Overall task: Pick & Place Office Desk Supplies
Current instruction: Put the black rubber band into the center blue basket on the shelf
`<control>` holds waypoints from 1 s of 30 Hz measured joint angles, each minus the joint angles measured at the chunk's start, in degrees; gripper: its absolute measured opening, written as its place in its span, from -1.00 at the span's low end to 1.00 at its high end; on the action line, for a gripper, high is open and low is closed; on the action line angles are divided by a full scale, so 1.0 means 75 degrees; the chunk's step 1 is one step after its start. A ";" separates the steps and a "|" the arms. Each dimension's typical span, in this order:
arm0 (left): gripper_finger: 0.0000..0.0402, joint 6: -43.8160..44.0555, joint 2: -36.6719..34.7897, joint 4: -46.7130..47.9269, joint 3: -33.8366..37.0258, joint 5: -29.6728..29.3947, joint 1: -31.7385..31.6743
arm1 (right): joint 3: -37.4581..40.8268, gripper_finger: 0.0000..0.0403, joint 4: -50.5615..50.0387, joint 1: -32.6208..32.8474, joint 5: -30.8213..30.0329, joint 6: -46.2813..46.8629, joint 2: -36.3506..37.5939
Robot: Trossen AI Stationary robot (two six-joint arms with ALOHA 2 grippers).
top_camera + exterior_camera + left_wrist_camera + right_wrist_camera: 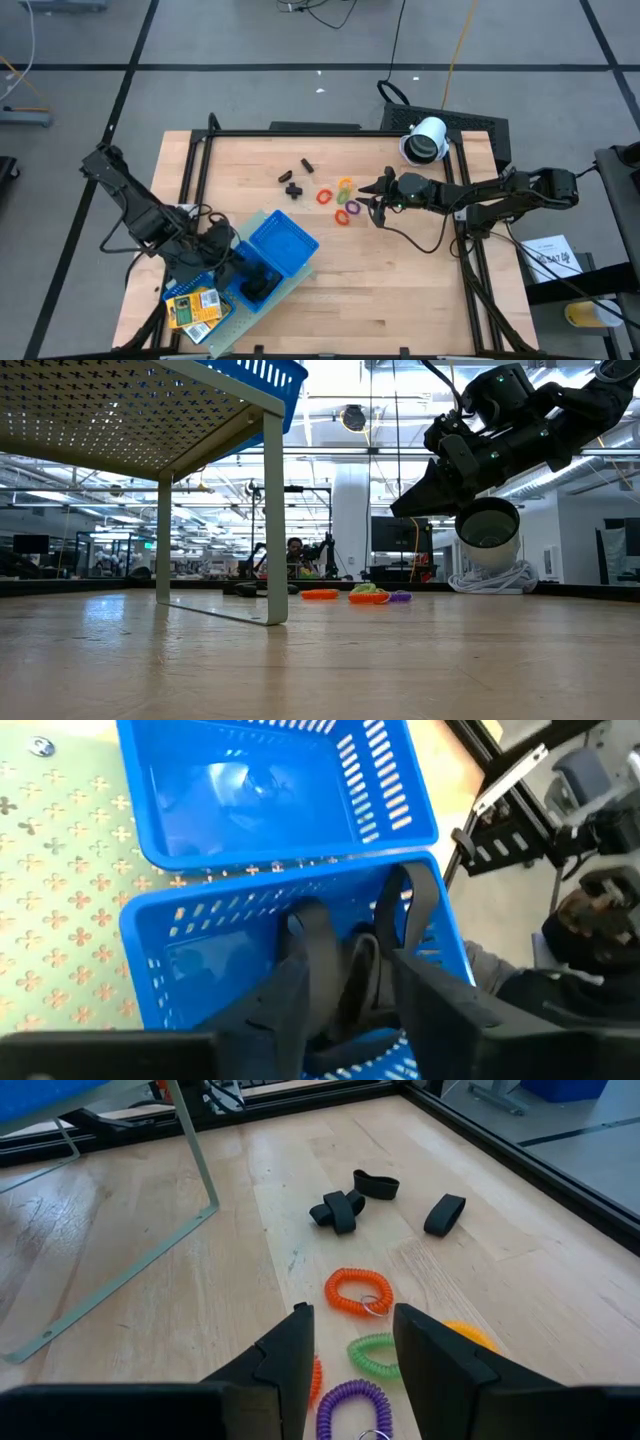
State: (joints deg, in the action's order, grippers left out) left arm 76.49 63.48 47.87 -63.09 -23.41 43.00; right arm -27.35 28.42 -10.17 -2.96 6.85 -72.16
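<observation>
We note left gripper [345, 995] inside blue tray [285, 243] compartment, jaws parted around black clips [355, 982], right gripper [348, 1342] released above coil rings [358, 1292], 3 black clips [293, 175] beyond.

The left gripper [345, 970] hides most of a black piece [362, 982] in the blue tray [300, 895]. The red ring [315, 1377] beside the right gripper [348, 1342] is largely hidden by a finger.

Blue slotted tray [283, 243], black clips [345, 1208], orange [357, 1292], green [375, 1354], purple [352, 1406], perhaps yellow coils [468, 1334].
</observation>
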 joint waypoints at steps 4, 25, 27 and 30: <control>-0.08 -0.0241 -0.0006 -0.0003 0.0000 -0.0008 0.0132 | 0.0000 -0.37 0.0000 0.0003 0.0000 -0.0003 0.0000; -0.01 -0.6151 -0.0006 -0.3398 0.0000 -0.2919 -0.0924 | -0.0003 -0.37 0.0003 0.0003 -0.0029 -0.0003 0.0000; 0.00 -0.6789 -0.0006 -0.3769 0.0000 -0.3149 -0.1181 | -0.0002 -0.37 0.0003 0.0002 -0.0028 -0.0003 0.0000; 0.01 -0.7529 -0.0006 -0.4242 0.0000 -0.3489 -0.1590 | 0.0000 -0.37 0.0003 0.0000 -0.0026 -0.0003 0.0000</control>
State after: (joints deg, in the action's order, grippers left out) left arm 20.02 63.44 16.05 -63.09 -49.58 31.08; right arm -27.36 28.45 -10.17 -3.16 6.83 -72.16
